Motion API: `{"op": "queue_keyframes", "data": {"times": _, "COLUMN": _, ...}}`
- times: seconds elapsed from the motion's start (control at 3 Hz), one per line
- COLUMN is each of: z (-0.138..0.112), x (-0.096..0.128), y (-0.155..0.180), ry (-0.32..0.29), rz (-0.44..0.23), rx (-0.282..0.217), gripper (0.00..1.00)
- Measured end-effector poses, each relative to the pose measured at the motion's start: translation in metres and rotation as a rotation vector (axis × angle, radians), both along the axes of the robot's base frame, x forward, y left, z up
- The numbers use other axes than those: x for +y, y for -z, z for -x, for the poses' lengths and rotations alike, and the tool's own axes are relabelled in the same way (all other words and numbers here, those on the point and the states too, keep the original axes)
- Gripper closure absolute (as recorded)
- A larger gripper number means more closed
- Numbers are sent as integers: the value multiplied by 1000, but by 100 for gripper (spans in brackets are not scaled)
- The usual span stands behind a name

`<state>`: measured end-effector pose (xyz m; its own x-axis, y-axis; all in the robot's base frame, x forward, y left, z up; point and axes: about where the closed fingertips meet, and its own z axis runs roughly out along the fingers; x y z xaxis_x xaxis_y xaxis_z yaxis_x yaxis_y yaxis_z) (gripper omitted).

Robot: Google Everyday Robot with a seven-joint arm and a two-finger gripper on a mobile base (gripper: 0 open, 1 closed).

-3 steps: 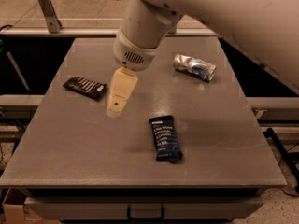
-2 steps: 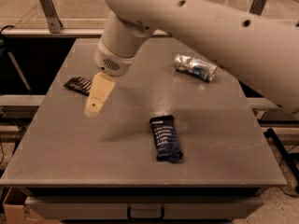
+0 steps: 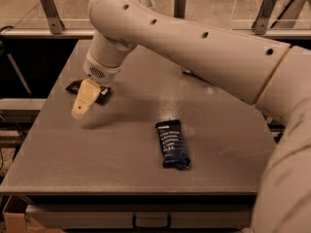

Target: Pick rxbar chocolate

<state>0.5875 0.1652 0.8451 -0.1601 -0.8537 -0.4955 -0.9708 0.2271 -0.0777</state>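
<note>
Black-brown rxbar chocolate [image 3: 72, 86] partly behind pincer [image 3: 80, 106] | table [image 3: 116, 154] far-left | pincer grip: cannot tell

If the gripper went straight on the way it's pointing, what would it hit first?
Probably the table, right by the small dark bar. The gripper points down-left across that bar; depth is unclear, so it could touch the bar first.

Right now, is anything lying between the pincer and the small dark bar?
Nothing: in the camera view the pincer overlaps the small dark bar, covering its middle, near the table edge on the left.
</note>
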Motion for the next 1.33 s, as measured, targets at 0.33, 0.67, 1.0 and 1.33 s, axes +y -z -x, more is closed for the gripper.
{"op": "queue_keyframes", "data": {"times": 0.33, "z": -22, "x": 6, "y": 24, "ry": 54, "rz": -4, "rx": 37, "gripper": 17}}
{"op": "queue_keyframes", "data": {"times": 0.67, "z": -34, "x": 6, "y": 29, "ry": 81, "rz": -14, "rx": 49, "gripper": 41}}
{"op": "queue_keyframes", "data": {"times": 1.0, "z": -34, "x": 6, "y": 22, "ry": 81, "rz": -15, "rx": 49, "gripper": 64}}
{"op": "queue_keyframes", "data": {"times": 1.33, "z": -33, "x": 6, "y": 13, "ry": 80, "rz": -15, "rx": 49, "gripper": 87}}
